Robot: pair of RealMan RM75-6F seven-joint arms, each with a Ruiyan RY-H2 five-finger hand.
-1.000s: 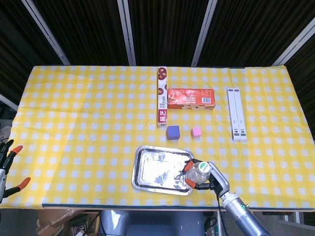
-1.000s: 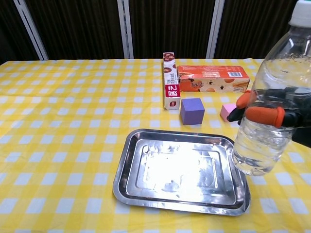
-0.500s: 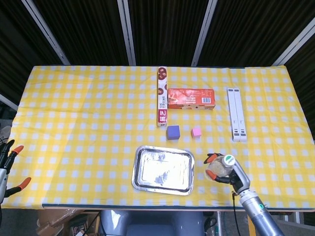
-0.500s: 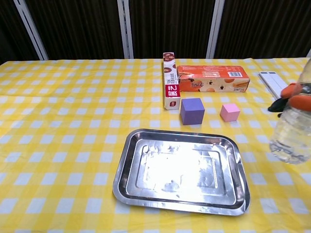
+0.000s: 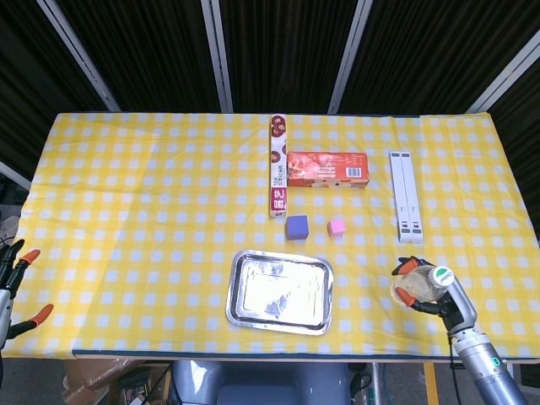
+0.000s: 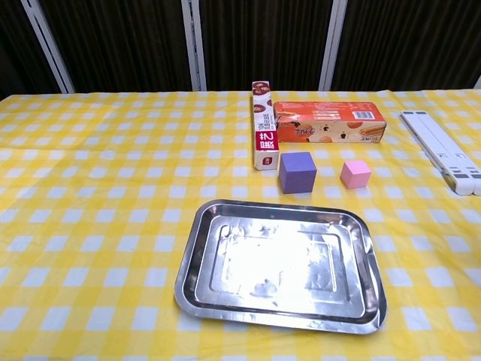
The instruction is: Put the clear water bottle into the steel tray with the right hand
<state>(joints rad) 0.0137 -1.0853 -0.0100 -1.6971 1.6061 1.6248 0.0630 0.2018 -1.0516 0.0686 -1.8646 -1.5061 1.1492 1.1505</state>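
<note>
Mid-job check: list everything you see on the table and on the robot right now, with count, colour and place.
steel tray: 1, silver, near front edge at centre, nothing in it
clear water bottle: 1, clear with white cap, right of the tray, held in the right robot hand
purple cube: 1, purple, behind the tray
pink cube: 1, pink, right of the purple cube
long narrow box: 1, red and white, centre, lying front to back
snack box: 1, orange-red, right of the long narrow box
white stand: 1, white, far right
tablecloth: 1, yellow and white check
right robot hand: 1, orange fingertips, grips the bottle
left robot hand: 1, orange fingertips, front left edge, holds nothing
</note>
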